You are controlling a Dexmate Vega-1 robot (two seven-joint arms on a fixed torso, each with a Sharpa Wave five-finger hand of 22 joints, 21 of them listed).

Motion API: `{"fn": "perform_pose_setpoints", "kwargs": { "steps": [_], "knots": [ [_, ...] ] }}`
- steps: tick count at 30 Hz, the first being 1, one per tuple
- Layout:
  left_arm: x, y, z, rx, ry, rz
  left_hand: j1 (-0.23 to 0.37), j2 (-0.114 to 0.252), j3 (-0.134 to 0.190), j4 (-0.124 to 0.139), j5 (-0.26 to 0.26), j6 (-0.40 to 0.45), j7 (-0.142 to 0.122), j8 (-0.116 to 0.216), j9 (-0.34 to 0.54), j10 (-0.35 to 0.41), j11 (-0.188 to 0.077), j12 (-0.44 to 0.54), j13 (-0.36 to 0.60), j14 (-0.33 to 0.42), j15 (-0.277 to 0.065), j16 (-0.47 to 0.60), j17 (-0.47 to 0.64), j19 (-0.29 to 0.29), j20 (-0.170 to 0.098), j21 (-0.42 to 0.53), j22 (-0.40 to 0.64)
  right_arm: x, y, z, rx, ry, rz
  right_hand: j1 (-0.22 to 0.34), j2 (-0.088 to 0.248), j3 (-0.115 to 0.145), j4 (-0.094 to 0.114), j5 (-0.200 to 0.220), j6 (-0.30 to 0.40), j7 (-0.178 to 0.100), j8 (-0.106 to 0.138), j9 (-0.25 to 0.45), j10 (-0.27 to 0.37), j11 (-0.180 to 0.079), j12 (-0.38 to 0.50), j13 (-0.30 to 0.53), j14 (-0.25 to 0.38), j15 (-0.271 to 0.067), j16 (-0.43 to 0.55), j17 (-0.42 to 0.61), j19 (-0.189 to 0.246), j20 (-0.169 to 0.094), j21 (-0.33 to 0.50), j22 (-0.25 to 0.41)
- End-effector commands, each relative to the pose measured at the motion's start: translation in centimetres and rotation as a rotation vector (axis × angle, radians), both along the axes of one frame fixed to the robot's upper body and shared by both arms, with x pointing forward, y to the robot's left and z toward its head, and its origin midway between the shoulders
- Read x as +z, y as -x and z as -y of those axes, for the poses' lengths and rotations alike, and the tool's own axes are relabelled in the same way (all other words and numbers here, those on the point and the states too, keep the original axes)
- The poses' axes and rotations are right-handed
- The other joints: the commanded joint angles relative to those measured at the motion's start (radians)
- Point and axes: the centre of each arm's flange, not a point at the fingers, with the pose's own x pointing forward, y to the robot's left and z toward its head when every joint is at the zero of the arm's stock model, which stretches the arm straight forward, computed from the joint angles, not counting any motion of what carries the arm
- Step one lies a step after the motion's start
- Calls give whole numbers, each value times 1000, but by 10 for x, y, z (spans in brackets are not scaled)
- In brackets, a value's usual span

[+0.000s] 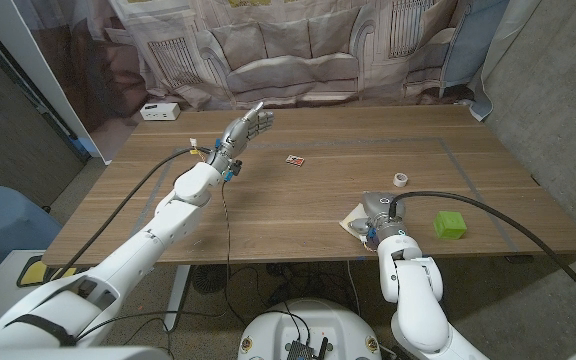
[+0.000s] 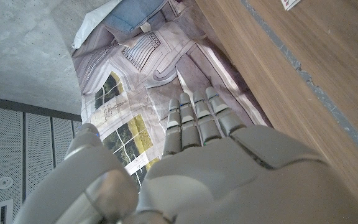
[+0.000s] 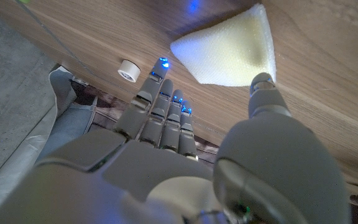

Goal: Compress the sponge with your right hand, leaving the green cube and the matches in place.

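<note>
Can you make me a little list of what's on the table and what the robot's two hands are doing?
sponge: pale yellow sponge lying at the table's near edge, by the right hand
right hand: right hand over the sponge, thumb tip at its edge, fingers apart, not squeezing yet
left hand: left hand raised over the table's far left part, fingers straight, holding nothing
green cube: green cube right of the sponge
matches: small matchbox mid-table
tape roll: small white roll beyond the sponge
table: wooden table
</note>
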Motion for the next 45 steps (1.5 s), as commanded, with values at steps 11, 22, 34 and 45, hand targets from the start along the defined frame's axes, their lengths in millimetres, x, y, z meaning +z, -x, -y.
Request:
{"fn": "perform_pose_setpoints", "kwargs": {
  "steps": [11, 22, 34, 45],
  "knots": [
    [0, -8, -1, -5, 4, -10, 2, 13, 3, -4, -2, 9, -1, -3, 5, 9, 3, -2, 2, 7, -2, -3, 6, 7, 1, -4, 5, -3, -10, 1, -12, 3, -30, 13, -2, 1, 8, 8, 17, -7, 1, 3, 8, 0, 2, 2, 8, -11, 5, 6, 10, -4, -2, 6],
    [4, -11, -2, -4, 3, -9, 2, 14, 3, -5, -2, 11, -2, -3, 5, 9, 3, -2, 2, 7, -1, -3, 6, 7, 1, -4, 5, -5, -16, 0, -17, 4, -57, 14, 1, 0, 10, 8, 22, -8, 3, 3, 13, -3, 3, 2, 14, -11, 8, 9, 15, -5, -2, 6],
    [3, -14, -4, -6, 13, -14, 2, 15, 2, -5, -2, 12, -3, -2, 5, 9, 1, -3, 2, 8, -2, -3, 6, 7, 1, -5, 5, -6, -21, -2, -23, 19, -106, 20, 5, -1, 11, 8, 46, -12, 10, 3, 36, 0, 9, 2, 33, -20, 18, 12, 29, -6, 0, 7],
    [-2, -16, -6, -5, 27, -22, 1, 16, 2, -6, -3, 12, -3, -3, 5, 10, 2, -3, 3, 7, -2, -3, 6, 6, 1, -6, 5, -10, -25, 2, -33, 30, -141, 38, 13, 3, 7, 9, 71, -16, 17, 4, 56, -3, 14, 2, 55, -30, 28, 15, 48, -12, 4, 7]
  ]
}}
